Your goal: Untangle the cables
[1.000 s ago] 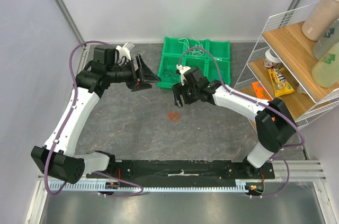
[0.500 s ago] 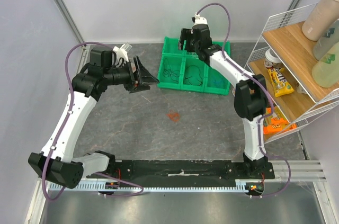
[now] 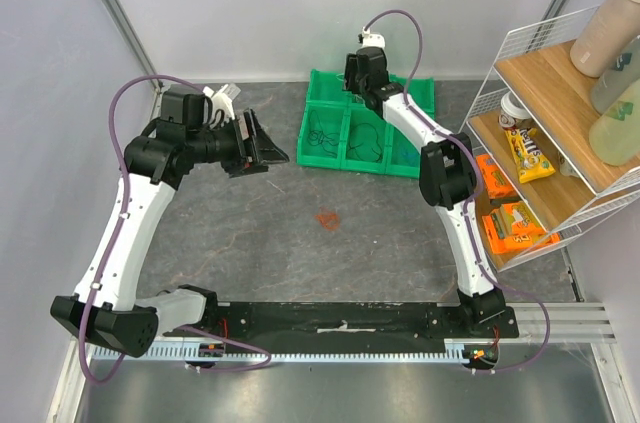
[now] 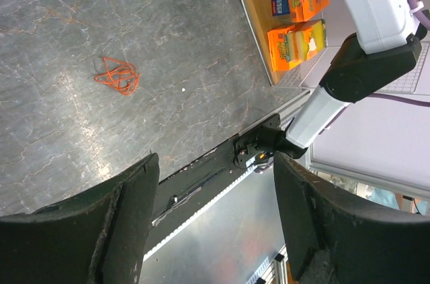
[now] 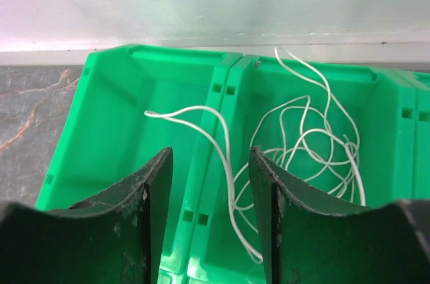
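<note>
Beyond the right gripper (image 5: 209,163), just ahead of and below its fingertips, a white cable (image 5: 304,142) lies in a green bin (image 5: 111,136). Most of its loose loops sit in the compartment to the gripper's right. One strand crosses the divider straight ahead of the jaws and ends in the compartment to its left. The two dark fingers stand apart with a strand between them, and this gripper is closing on the cable.

From above, the right gripper hangs over the back row of the bin. A dark cable (image 3: 372,139) loops in a compartment on the near side of it, towards the arm bases.

Held out to the side above the desk (image 3: 250,233), the left gripper (image 4: 215,163) is released, its fingers spread wide and empty. A small red-orange cable (image 4: 117,76) lies bunched in a knot on the bare grey desk, well apart from this gripper and off to the side its jaws face. It is alone there, touching neither gripper nor the bin.

Farther out past that cable, the left wrist view catches the right arm (image 4: 366,62) and orange packets (image 4: 295,41) on a wire shelf (image 3: 520,53).
</note>
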`<state>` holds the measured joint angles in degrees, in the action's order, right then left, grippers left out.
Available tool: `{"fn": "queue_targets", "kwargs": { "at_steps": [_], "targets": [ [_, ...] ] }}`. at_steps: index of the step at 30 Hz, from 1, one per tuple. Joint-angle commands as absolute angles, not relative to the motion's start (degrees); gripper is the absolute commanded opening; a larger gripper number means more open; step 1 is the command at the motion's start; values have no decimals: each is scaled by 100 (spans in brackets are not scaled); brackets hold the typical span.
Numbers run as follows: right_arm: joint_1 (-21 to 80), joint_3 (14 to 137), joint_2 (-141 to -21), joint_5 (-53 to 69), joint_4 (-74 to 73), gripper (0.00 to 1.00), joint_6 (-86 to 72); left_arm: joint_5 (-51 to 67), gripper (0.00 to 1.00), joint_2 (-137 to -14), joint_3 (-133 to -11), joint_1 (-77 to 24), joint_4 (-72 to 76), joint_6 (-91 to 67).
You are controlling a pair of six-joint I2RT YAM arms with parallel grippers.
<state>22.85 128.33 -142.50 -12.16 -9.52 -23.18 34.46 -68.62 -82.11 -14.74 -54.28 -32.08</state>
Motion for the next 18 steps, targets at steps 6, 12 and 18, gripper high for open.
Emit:
{"fn": "queue_targets", "kwargs": {
  "at_steps": [6,12,18],
  "targets": [
    [2215,13394,-14616,-1354,-510,54,-2329,3384,74,-6829,-8490,-1336,-5572,-2821],
    [2171,13737,-14880,-1178,-387,31,-2417,3454,74,-6847,-8508,-1266,-5651,-2795],
    [2004,13615,-14670,-1353,-518,0,-2417,3463,74,-6838,-8429,-1257,-5642,-2830]
  ]
}}
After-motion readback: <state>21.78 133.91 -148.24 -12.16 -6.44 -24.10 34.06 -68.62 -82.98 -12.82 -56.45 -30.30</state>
